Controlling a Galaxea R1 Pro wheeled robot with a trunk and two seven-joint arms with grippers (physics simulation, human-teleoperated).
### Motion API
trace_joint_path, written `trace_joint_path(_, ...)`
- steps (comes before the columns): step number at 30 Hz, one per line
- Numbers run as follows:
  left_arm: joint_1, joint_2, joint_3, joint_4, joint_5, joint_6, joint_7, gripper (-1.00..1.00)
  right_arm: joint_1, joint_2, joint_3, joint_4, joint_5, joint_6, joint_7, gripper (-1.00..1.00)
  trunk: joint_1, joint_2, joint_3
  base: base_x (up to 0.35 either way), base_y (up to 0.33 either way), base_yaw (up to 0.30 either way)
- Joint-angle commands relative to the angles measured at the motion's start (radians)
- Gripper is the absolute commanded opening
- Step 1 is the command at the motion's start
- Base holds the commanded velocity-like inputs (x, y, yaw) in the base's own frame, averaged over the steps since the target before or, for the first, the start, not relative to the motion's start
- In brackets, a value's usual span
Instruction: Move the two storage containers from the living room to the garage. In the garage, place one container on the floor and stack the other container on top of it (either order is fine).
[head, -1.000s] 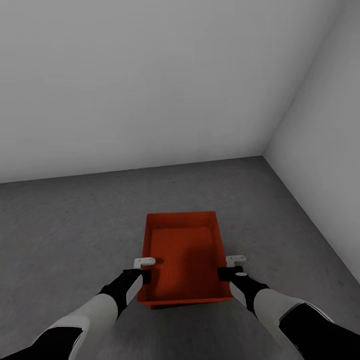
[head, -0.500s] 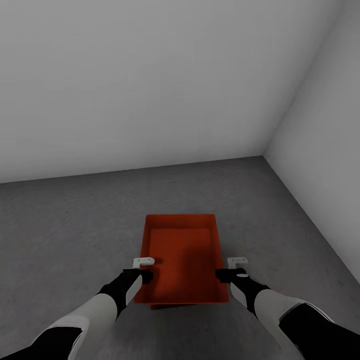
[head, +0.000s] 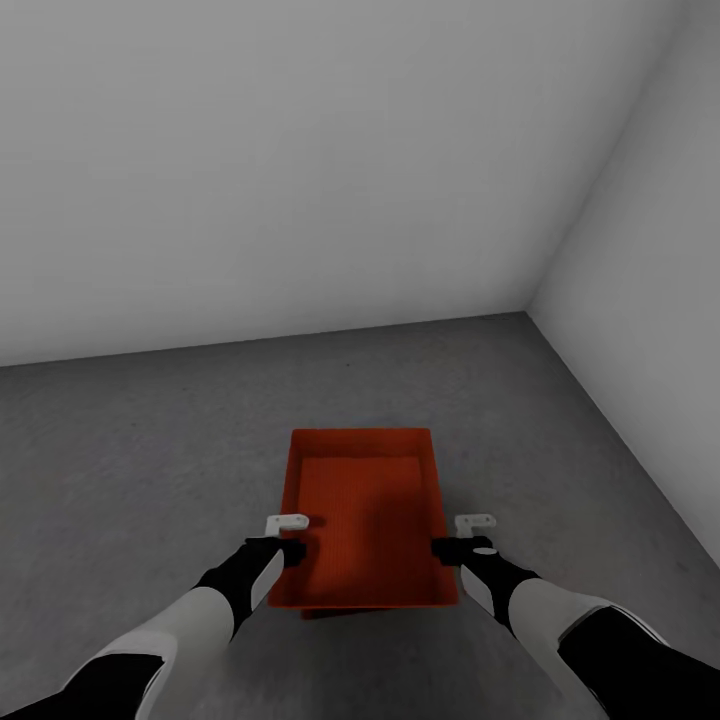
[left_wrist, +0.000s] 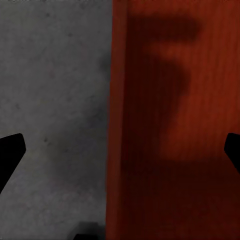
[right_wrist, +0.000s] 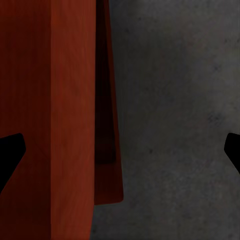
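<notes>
No readable text, labels, brands, numbers or signs anywhere.

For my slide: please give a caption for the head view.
Both open grippers, left and right, flank stacked orange-red storage containers on garage floor.

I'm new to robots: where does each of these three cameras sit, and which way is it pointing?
Head view: on the head, facing forward and down at the orange-red open rectangular bin on the dark grey concrete floor; both arms show.
Left wrist view: by the left jaws, facing down the bin's wall; dark fingertips spread wide.
Right wrist view: by the right jaws, likewise; fingertips spread wide.
Shared: all show bin and floor.
</notes>
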Motion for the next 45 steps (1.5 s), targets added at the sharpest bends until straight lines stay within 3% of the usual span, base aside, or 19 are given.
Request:
trace_joint_path(1, 0.000, -0.001, 0.001, -0.002, 0.003, 0.005, 0.004, 1.00, 0.000, 0.000, 0.008, 0.001, -0.010, -0.003, -0.002, 1.00, 0.000, 0.000, -0.001, 0.000, 0.000, 0.000)
trace_joint_path(5, 0.000, -0.002, 0.001, -0.002, 0.002, 0.006, 0.006, 1.00, -0.001, 0.000, 0.009, 0.001, -0.010, -0.003, -0.002, 1.00, 0.000, 0.000, -0.001, 0.000, 0.000, 0.000)
trace_joint_path(45, 0.000, -0.003, 0.002, 0.000, 0.005, 0.009, 0.010, 1.00, -0.001, 0.000, 0.008, 0.001, -0.010, -0.005, -0.004, 1.00, -0.153, 0.280, 0.125, 0.000, 0.000, 0.000)
